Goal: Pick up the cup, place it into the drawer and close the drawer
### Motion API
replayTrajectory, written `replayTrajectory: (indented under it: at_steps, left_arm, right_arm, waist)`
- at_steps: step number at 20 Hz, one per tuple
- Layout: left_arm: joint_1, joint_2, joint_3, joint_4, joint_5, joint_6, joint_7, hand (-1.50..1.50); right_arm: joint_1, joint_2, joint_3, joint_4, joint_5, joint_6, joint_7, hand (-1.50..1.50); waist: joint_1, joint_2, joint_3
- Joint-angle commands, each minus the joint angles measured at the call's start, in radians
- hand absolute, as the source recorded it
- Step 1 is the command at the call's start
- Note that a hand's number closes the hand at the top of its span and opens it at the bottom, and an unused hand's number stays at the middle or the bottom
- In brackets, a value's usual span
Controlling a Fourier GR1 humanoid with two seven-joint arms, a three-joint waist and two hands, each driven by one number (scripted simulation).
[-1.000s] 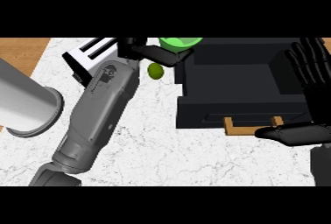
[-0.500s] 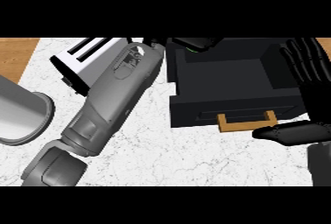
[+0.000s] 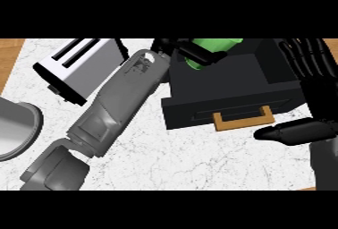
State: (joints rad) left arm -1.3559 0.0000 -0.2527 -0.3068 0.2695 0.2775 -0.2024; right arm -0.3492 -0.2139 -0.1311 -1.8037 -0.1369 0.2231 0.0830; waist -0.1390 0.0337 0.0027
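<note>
Left arm stretches up across the marble desk (image 3: 198,163) and the left hand (image 3: 177,47) is at the top edge with its fingers (image 3: 203,56) curled round the green cup (image 3: 221,44), and the cup sits tilted over the inside of the open black drawer, at its back left. Drawer front faces us, its wooden handle (image 3: 242,121) sticking out; it's open. Right hand (image 3: 317,96) rests at the right edge beside the unit, fingers straight and upright, thumb out near the handle. Toaster (image 3: 82,67) sits left of the arm, a grey pot (image 3: 13,129) at the far left
</note>
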Motion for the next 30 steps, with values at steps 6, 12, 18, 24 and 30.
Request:
replayTrajectory:
  at_steps: [6, 12, 18, 24, 30]
  left_arm:
    - [0.080, 0.000, -0.080, -0.025, 0.101, -0.008, -0.055, -1.50]
    - [0.099, 0.000, -0.044, -0.086, 0.215, -0.040, -0.161, -1.50]
    - [0.111, 0.000, -0.017, -0.116, 0.317, -0.017, -0.274, -1.50]
    - [0.101, 0.000, -0.013, -0.086, 0.358, 0.027, -0.299, -1.50]
    - [0.139, 0.000, 0.015, -0.085, 0.375, -0.009, -0.339, -1.50]
  right_arm:
    - [-0.069, 0.004, 0.030, 0.047, -0.035, 0.044, -0.002, -1.50]
    - [-0.089, 0.032, 0.136, 0.043, -0.147, 0.193, 0.000, 1.50]
    - [-0.042, -0.050, 0.248, 0.051, -0.185, 0.373, 0.074, 1.50]
    - [-0.007, -0.180, 0.298, 0.039, -0.011, 0.423, 0.150, -1.50]
    - [0.115, -0.202, 0.377, 0.011, 0.323, 0.329, 0.034, -1.50]
  waist:
    - [-0.067, 0.018, -0.001]
    - [-0.072, 0.021, -0.003]
    - [-0.042, 0.011, -0.003]
    - [0.038, -0.012, -0.003]
    - [0.103, -0.026, -0.002]
